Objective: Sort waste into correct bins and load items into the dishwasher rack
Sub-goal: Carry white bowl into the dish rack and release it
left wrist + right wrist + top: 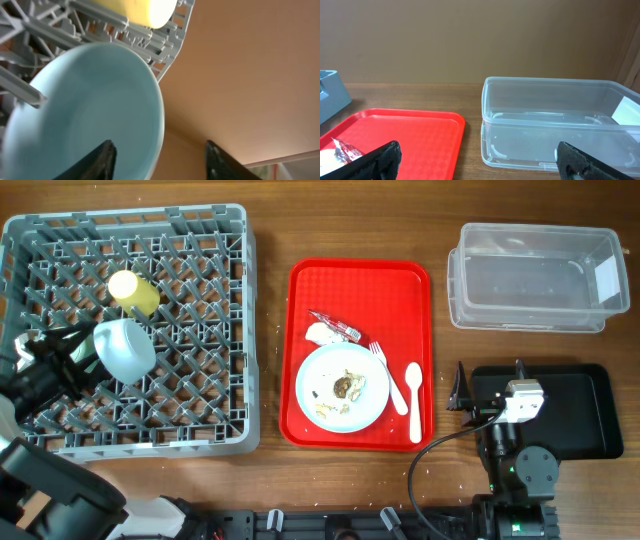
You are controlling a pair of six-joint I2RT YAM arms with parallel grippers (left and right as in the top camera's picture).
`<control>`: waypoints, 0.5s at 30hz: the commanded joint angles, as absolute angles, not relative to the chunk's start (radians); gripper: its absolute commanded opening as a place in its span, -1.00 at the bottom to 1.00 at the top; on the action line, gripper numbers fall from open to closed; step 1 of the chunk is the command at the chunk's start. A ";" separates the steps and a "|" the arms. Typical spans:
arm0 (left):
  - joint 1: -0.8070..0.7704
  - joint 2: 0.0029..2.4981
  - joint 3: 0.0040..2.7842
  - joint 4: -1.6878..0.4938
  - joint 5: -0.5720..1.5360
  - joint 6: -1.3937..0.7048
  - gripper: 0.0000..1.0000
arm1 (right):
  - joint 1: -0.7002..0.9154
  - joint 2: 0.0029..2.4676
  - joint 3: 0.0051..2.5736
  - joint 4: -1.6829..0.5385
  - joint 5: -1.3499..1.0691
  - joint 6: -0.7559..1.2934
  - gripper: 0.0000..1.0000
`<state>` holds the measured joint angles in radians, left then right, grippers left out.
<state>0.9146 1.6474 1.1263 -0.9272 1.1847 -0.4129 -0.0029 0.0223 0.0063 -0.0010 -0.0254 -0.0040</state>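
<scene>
1. Note left gripper spread open at the bowl rim, clamping nothing.
2. Find bowl leaned on dishwasher rack pegs beside yellow cup, probably for support.
3. Note right gripper open, empty, facing clear tub.
4. Consult overhead for plate, fork, spoon on red tray; consult left wrist for finger clearance.

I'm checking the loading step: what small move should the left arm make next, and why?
Probably lift the left gripper straight back off the light blue bowl. The bowl already sits among the pegs of the dishwasher rack beside the yellow cup, and the jaws stand wide apart around its rim.
</scene>
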 commanded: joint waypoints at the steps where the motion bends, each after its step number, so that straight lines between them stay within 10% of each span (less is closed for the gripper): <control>1: 0.981 1.635 1.122 -0.936 1.176 -0.366 0.20 | -0.002 0.017 0.006 0.002 -0.039 0.007 1.00; 10: 1.095 1.546 1.306 -1.132 0.586 -0.367 0.11 | -0.002 0.017 0.006 0.002 -0.039 0.006 1.00; 13: 1.081 1.495 1.359 -1.176 0.552 -0.372 -0.83 | -0.002 0.017 0.006 0.002 -0.039 0.006 1.00; 15: 0.991 1.454 1.361 -1.176 0.536 -0.373 -0.92 | -0.002 0.017 0.005 0.002 -0.039 0.006 1.00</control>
<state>1.0817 1.5101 1.3396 -1.1702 0.6094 -0.3771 -0.0029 0.0223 0.0063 -0.0006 -0.0254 -0.0040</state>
